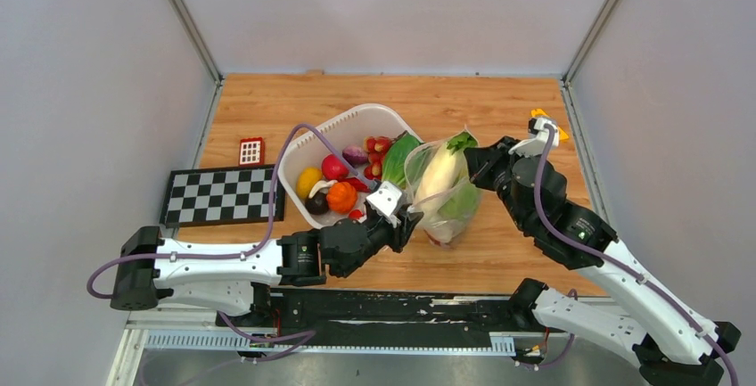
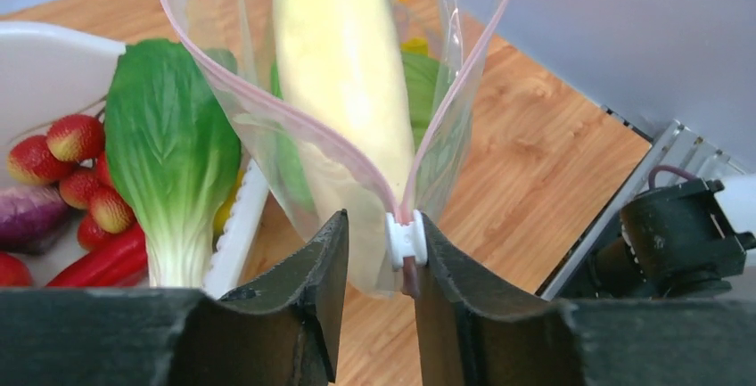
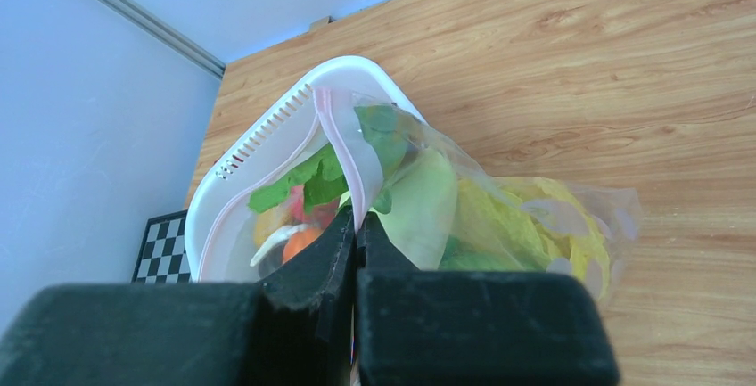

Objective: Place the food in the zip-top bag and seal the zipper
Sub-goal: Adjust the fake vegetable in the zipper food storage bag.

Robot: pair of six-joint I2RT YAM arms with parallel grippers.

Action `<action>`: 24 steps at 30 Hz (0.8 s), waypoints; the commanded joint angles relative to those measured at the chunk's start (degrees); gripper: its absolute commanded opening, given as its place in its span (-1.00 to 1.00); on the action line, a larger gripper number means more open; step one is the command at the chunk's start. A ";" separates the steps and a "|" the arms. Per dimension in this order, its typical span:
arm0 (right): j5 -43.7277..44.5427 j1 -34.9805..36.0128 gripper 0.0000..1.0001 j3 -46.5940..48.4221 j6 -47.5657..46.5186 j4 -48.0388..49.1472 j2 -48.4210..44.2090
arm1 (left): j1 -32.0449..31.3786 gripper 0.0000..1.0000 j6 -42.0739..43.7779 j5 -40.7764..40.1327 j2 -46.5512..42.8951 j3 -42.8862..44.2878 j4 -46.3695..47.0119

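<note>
Showing the filling stage partly done, with sealing not yet begun. The zip-top bag (image 1: 446,197) is held up over the middle of the table (image 1: 499,110), just right of the white tub (image 1: 357,111), its mouth gaping upward. Inside it are the long white radish (image 1: 439,176), a yellow cabbage (image 3: 535,217) and some green leafy pieces.

The right gripper (image 3: 355,221) has its jaws pressed together on the right side of the bag's rim, short of the far corner, pinching the pink zipper (image 2: 267,105). The left gripper (image 2: 382,225) sits at the near end, jaws partly apart and straddling the white slider (image 2: 406,239). One finger touches the slider, and a gap shows on the other side, so no firm grip is evident.

Left to do, as judged here: the strawberries (image 1: 374,150), an orange piece (image 1: 341,197), red, yellow and purple pieces lie in the tub, and a green leaf (image 1: 399,159) rests across its right rim. The two zipper tracks stand well apart in the middle of the mouth.
</note>
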 commanded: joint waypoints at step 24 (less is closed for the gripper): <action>-22.48 -3.20 -0.91 31.07 -31.66 -20.70 14.15 | 4.32 -1.00 12.71 12.25 -8.86 6.51 -6.09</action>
